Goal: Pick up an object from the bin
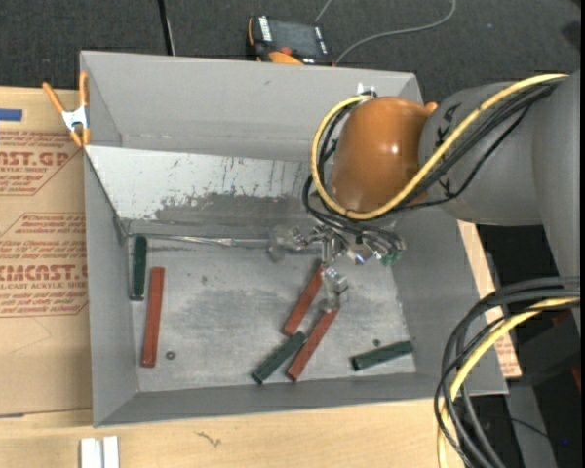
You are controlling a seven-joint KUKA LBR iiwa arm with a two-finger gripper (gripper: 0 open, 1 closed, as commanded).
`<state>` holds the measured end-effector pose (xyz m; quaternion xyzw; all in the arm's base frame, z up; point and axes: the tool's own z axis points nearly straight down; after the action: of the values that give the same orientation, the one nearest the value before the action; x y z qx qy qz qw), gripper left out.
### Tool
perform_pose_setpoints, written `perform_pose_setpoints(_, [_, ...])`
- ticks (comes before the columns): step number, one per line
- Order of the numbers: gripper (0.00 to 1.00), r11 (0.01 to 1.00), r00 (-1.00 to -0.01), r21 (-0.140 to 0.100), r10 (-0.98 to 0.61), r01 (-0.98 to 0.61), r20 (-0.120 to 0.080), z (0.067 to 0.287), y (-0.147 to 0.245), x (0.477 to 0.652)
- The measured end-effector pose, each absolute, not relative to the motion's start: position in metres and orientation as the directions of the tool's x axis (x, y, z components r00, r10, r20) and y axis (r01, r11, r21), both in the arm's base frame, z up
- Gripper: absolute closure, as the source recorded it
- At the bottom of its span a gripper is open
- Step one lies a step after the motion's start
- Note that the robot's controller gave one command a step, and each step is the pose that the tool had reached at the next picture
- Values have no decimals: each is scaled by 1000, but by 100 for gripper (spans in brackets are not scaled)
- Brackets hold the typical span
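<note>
Dark carpet point(68, 8) lies behind the bin point(224, 96), and on it, past the back rim, sits a black and orange device point(288, 39) with a thin cable point(390, 18) curling away. The bin is grey metal with sloping walls. Its back wall is scuffed pale low down, and its floor point(214, 295) is dull, scratched and speckled, with one long bright streak running along the back edge.

At the far left of the floor the left green stick point(136, 266) lies close to the wall, pointing front to back. Just beside it, set somewhat nearer the front, is the left red stick point(153, 315), lying in much the same direction. A bare stretch of floor follows.

Near the middle front three sticks lie in a loose slanting cluster. The middle green stick point(276, 361) is lowest and leftmost. The lower red stick point(314, 344) crosses or touches its right end. The upper red stick point(302, 307) slants up from there toward the back.

The gripper point(331, 279) hangs low over the top end of the upper red stick, right at it. Whether the tool is apart, together or clamped on that stick, I cannot tell.

Above it is the arm's orange cover point(375, 154), wrapped in yellow and black cables point(468, 130). The right green stick point(380, 356) lies alone near the front right corner, well apart from the cluster.
</note>
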<state>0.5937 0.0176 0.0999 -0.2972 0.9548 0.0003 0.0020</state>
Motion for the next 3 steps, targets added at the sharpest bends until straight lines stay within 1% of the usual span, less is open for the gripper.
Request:
perform_pose_setpoints(1, [0,824,-824,2,-567,-567,-1,69,5,581])
perform_pose_setpoints(2, [0,824,-824,1,-567,-567,-3,69,6,582])
perform_pose_setpoints(3, [100,824,-824,-1,-567,-567,-4,70,6,582])
